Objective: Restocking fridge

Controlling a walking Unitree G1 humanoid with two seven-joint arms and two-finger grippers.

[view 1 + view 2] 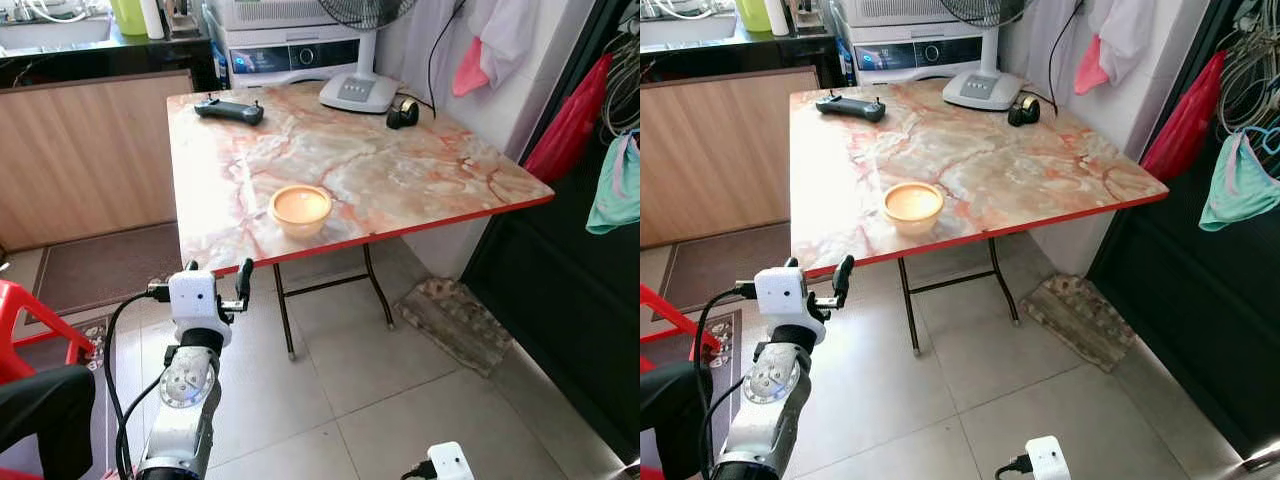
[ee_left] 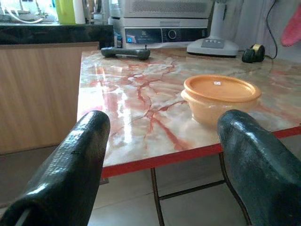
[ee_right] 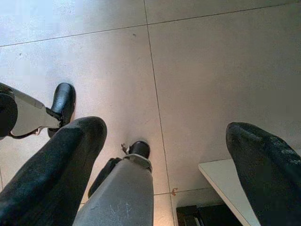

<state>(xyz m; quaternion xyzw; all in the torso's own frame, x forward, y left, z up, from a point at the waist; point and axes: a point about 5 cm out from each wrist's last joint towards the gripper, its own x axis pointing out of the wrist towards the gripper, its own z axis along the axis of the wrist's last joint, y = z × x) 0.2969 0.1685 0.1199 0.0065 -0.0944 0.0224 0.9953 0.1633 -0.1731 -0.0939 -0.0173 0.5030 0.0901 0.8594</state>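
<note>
My left tool [image 1: 215, 285], fingers apart and empty, hovers before the marble bench [image 1: 400, 170], where an orange lidded bowl [image 1: 300, 208] sits near the edge, with a controller [image 1: 229, 109] and fan base [image 1: 358, 91] behind; right tool [image 3: 164, 155], spread, faces floor.

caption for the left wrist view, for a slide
Open left gripper raised short of the marble-patterned table, facing a lidded orange container near its red front edge.

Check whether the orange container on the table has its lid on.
Lid on: the orange container shows a flat orange lid covering its rim.
</note>
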